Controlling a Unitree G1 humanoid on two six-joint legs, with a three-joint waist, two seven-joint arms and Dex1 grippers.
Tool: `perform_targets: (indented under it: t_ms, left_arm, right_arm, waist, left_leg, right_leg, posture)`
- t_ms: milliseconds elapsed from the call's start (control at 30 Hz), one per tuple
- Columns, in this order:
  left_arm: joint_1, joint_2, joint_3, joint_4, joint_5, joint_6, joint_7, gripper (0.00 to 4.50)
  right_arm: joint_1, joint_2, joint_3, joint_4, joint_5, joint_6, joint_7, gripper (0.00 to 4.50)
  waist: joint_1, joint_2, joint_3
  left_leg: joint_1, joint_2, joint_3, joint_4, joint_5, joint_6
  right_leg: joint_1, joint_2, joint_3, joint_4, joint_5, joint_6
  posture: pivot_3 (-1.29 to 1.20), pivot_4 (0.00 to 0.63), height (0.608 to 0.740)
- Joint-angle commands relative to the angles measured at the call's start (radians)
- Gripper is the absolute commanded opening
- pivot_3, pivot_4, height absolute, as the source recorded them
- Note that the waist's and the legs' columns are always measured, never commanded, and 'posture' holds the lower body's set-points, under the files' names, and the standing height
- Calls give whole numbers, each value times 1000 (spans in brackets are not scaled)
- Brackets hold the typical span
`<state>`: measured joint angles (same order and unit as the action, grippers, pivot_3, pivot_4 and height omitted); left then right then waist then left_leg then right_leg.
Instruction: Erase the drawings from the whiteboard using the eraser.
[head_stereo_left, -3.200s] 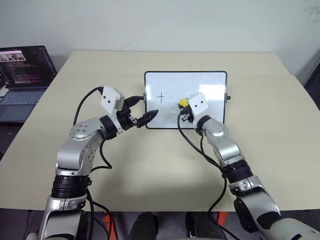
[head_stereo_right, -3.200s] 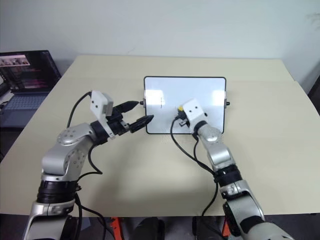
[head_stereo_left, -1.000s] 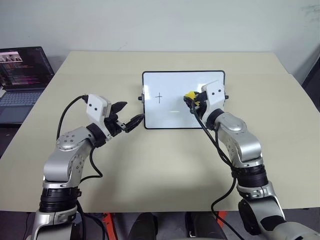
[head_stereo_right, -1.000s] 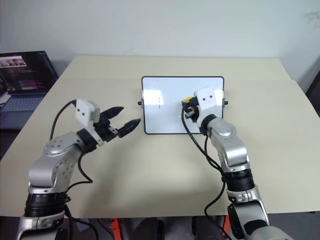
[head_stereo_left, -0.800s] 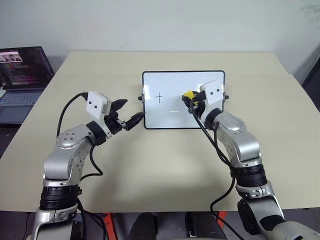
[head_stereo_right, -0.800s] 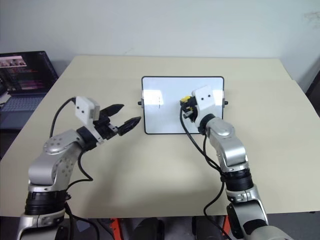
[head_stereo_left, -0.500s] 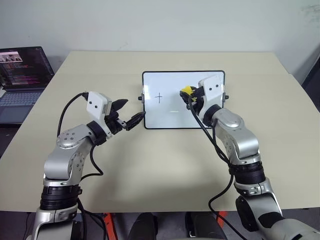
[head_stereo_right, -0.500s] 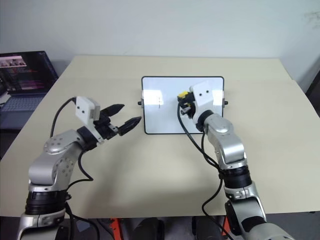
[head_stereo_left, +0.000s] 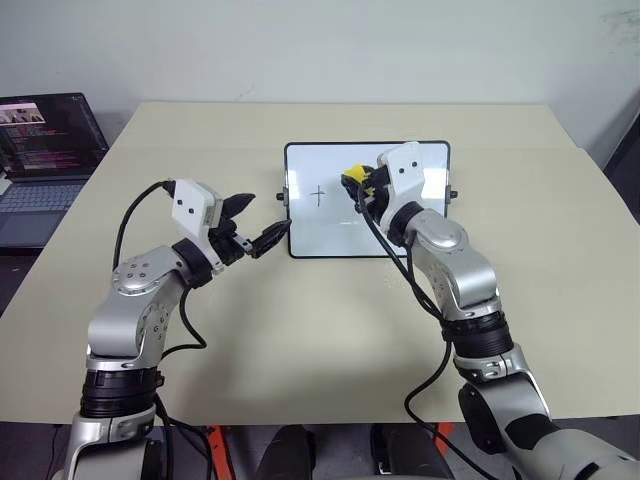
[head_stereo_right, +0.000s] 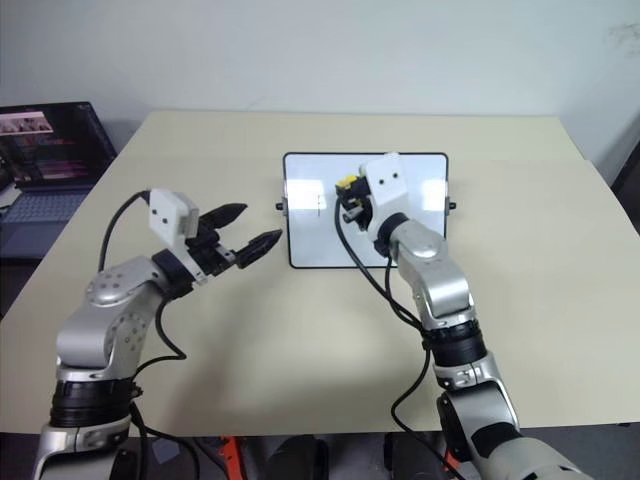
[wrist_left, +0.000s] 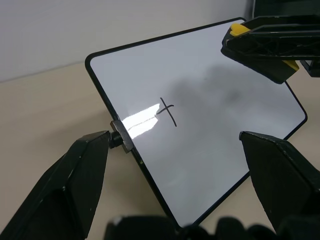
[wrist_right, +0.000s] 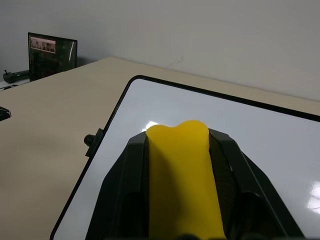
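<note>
The right gripper (head_stereo_left: 362, 190), clenching the eraser (head_stereo_left: 352, 177), is sliding leftward across the whiteboard (head_stereo_left: 330, 222) toward the 1 remaining plus sign (head_stereo_left: 319, 195), while the left gripper (head_stereo_left: 255, 224) is hanging open.

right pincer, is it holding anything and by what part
Yes: the right pincer is shut on the yellow eraser, its two fingers clamping the block's long sides, with one end poking out over the whiteboard.

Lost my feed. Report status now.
Right claw shut on eraser over whiteboard. Left claw open beside board. Plus sign remains. Nothing in the way.
</note>
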<state>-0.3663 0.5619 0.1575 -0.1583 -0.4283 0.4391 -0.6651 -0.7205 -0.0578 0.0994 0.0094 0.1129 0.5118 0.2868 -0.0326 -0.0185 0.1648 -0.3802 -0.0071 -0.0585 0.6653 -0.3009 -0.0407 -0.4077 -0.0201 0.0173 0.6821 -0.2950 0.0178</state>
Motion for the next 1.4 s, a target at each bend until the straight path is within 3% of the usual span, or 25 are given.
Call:
perform_targets:
  t_ms: [33, 767, 1400]
  left_arm:
    - [-21, 10, 15, -14, 11, -37, 3, 4500]
    - [-69, 1, -2, 44, 50, -112, -14, 4500]
    - [-59, -7, -3, 28, 45, -106, -11, 4500]
  right_arm:
    - [-23, 5, -9, -7, 9, -28, 3, 1290]
    - [-58, 23, 9, 29, -4, -58, -2, 1290]
    - [-219, 150, 82, 494, -72, -388, 40, 1290]
  waist:
    - [0, 0, 0]
    - [-1, 0, 0]
    - [-13, 0, 0]
  left_leg:
    - [0, 0, 0, 0, 0, 0]
    - [0, 0, 0, 0, 0, 0]
    - [0, 0, 0, 0, 1, -1]
  right_leg:
    - [0, 0, 0, 0, 0, 0]
    - [0, 0, 0, 0, 0, 0]
    - [-1, 0, 0, 1, 0, 0]
  posture:
    - [0, 150, 740]
    - [0, 150, 740]
    - [0, 150, 740]
